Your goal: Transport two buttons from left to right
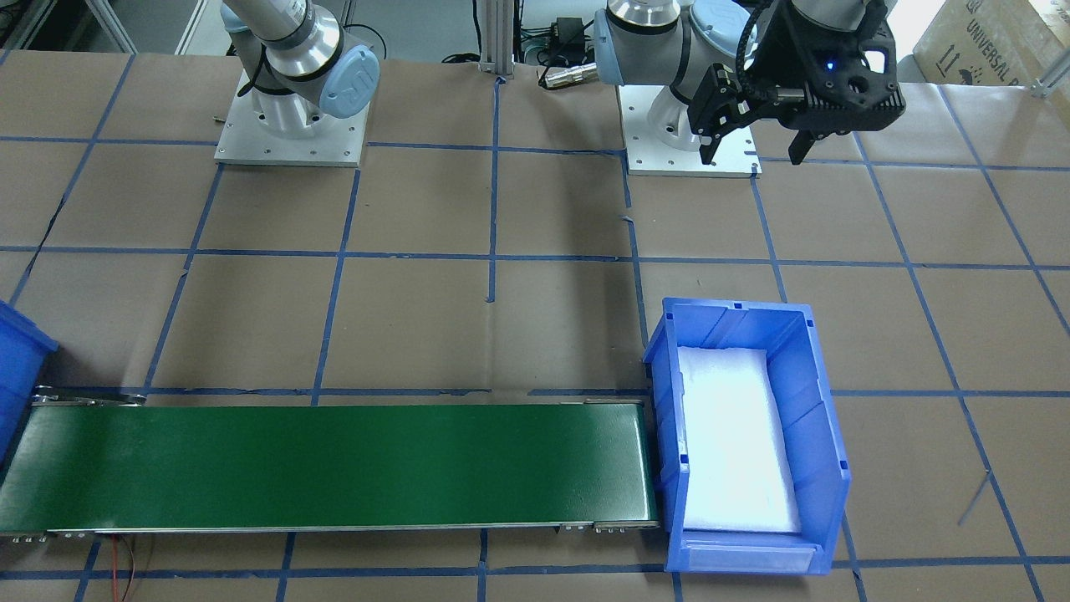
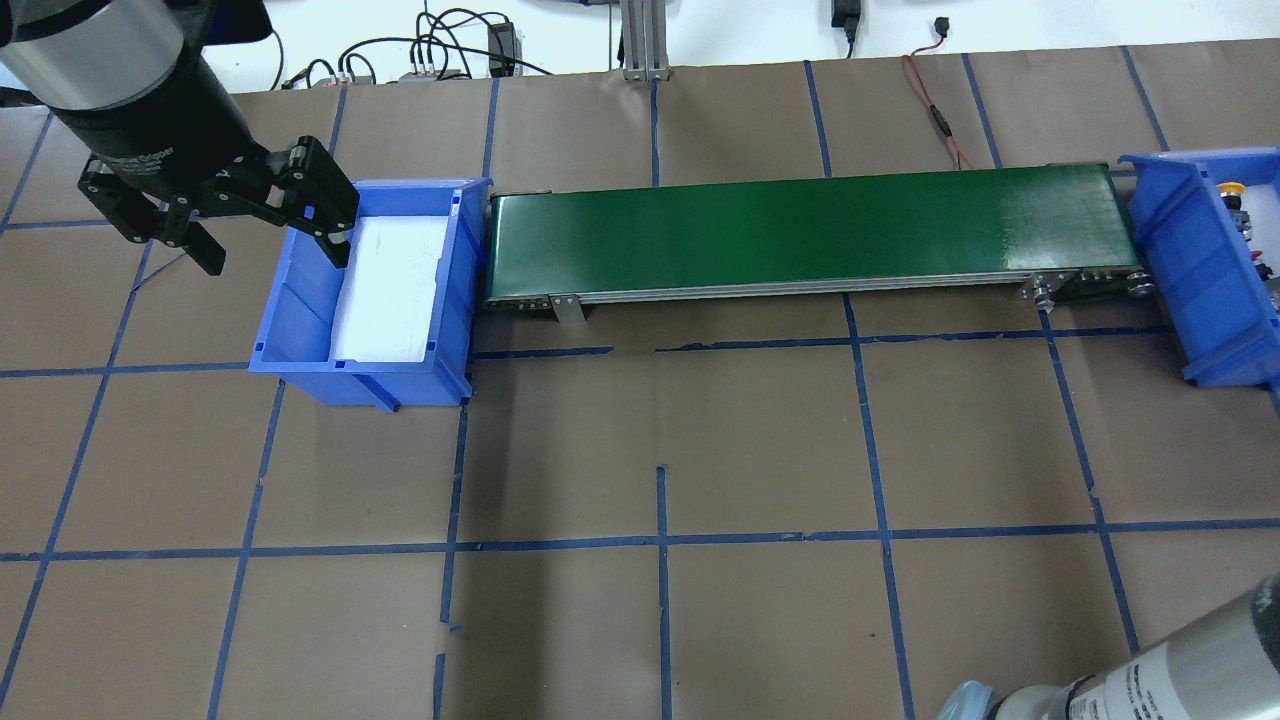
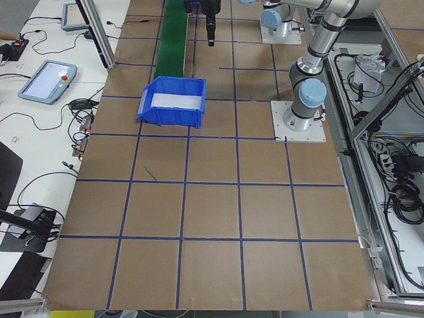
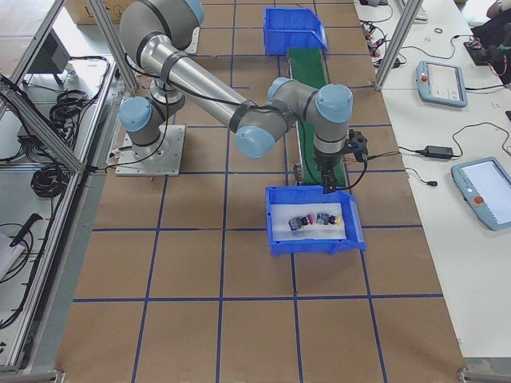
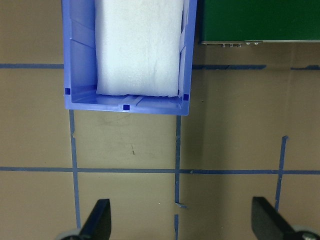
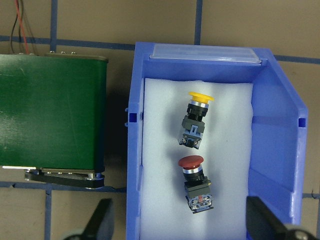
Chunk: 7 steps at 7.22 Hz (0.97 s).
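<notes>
Hovering my right gripper point(image 6: 180, 222), spread, empty, over blue bin point(image 6: 135, 150); yellow button point(image 6: 196, 120), red button point(image 6: 195, 182) lying on foam point(image 6: 162, 200) inside. Judging both light, rigid, caps slick; favouring boxy contact block point(image 6: 198, 196). Also gaping: left gripper point(image 5: 181, 210).

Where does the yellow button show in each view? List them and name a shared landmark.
Exterior front-facing: not in it.
Overhead exterior: yellow button at the far right edge, inside the blue bin.
Exterior left: not discernible.
Exterior right: yellow button in the near bin, its right part.
Left wrist-mounted: not in it.
Right wrist-mounted: yellow button upper centre, above the red button.
Shared landmark: green conveyor belt ending beside that bin.
</notes>
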Motion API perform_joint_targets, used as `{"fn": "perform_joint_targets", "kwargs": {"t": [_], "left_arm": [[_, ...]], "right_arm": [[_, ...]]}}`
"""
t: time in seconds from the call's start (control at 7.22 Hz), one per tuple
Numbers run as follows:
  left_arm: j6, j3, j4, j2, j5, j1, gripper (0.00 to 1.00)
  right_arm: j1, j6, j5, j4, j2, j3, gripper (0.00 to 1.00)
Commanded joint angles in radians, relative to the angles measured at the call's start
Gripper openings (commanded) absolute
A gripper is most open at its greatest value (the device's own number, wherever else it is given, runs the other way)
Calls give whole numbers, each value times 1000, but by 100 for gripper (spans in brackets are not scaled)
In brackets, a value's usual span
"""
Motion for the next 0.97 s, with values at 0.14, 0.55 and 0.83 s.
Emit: {"fn": "perform_joint_targets", "kwargs": {"t": [0.14, 0.55, 0.83], "left_arm": [[0, 0, -2, 0, -2, 0, 100], [0, 3, -18, 0, -5, 2, 100], [0, 3, -17, 0, -6, 3, 100]], "right_arm": [[83, 61, -3, 38, -123, 20, 100], [262, 283, -16, 126, -177, 36, 100], [334, 404, -15, 164, -197, 36, 100]]}}
